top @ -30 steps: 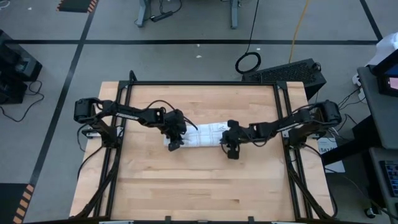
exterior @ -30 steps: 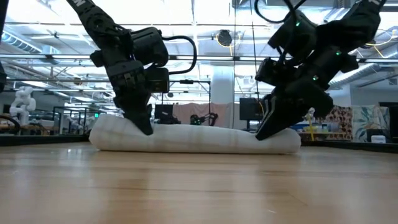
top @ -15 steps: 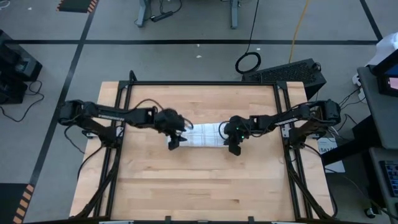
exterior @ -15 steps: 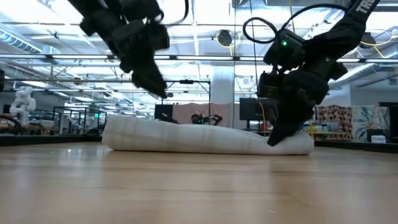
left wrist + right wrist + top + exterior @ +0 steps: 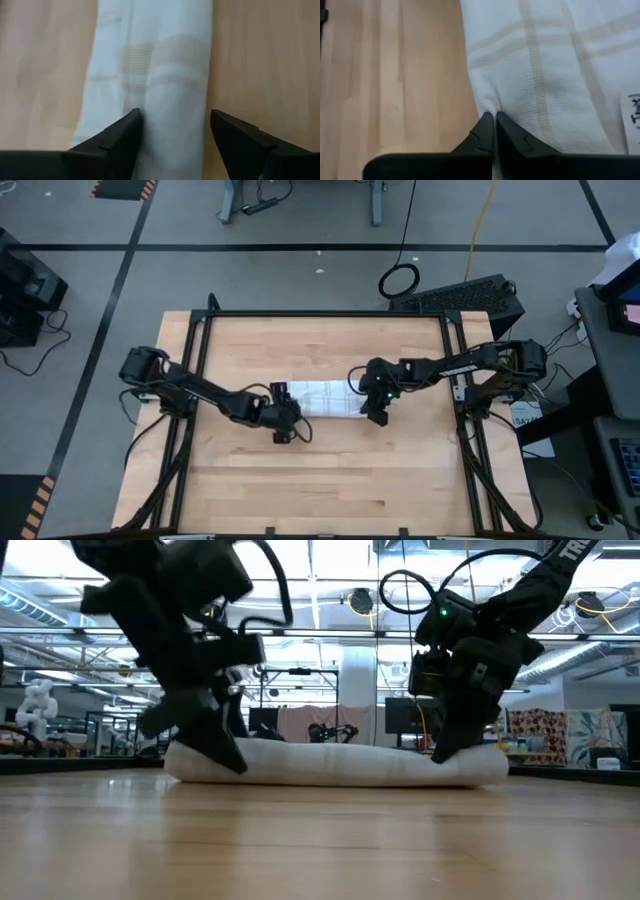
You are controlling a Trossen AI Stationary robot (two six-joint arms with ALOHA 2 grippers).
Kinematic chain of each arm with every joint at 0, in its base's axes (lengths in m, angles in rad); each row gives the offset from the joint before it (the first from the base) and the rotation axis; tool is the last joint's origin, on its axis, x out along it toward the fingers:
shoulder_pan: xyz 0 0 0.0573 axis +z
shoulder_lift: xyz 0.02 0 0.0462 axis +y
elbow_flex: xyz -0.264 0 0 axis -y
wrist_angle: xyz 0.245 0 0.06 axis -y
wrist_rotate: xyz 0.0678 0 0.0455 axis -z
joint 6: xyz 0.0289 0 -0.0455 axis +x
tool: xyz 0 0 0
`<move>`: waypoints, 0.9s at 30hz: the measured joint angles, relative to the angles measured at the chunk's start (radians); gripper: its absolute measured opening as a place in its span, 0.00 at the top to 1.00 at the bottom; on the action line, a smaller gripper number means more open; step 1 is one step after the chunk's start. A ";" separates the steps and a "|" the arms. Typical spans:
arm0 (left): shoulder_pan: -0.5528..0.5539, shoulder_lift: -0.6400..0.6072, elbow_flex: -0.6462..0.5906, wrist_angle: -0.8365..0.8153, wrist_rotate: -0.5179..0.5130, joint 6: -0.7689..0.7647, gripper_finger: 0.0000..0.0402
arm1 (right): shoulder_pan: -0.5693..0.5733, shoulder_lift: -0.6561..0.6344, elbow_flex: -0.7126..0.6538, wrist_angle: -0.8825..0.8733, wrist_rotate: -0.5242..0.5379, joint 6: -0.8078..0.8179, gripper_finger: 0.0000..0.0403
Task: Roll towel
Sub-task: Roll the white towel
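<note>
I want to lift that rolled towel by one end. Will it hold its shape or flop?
The towel is soft cloth and puckers where the right gripper pinches it, so it would probably sag. The roll looks loose between the left gripper fingers, so it might unwind.

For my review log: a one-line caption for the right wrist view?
Right gripper shut, pinching the edge of the towel on the wooden table.

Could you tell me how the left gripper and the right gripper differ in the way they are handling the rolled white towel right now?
The left gripper is open, its dark fingers straddling the rolled white checked cloth towel at one end; the right gripper is shut, pinching a fold of cloth at the other end. In the high view the left gripper sits at the roll's left end, while the right gripper reaches in from the right. Both are low at the towel on the wooden table.
</note>
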 joint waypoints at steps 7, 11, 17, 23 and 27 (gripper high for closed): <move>0.031 0.029 0.001 0.027 0.100 0.003 0.80 | 0.009 -0.010 0.059 -0.103 -0.008 -0.106 0.94; 0.070 -0.007 0.001 0.023 0.240 -0.058 0.92 | 0.046 -0.046 0.106 -0.198 -0.009 -0.255 0.80; 0.138 -0.027 0.001 0.006 0.482 -0.118 0.89 | 0.228 -0.053 0.102 -0.159 0.248 -0.319 0.50; 0.230 -0.028 0.001 -0.015 0.721 -0.120 0.91 | 0.370 -0.002 0.101 -0.164 0.560 -0.326 0.25; 0.292 -0.029 -0.001 -0.072 0.779 -0.116 0.91 | 0.365 0.034 0.101 -0.173 0.584 -0.318 0.22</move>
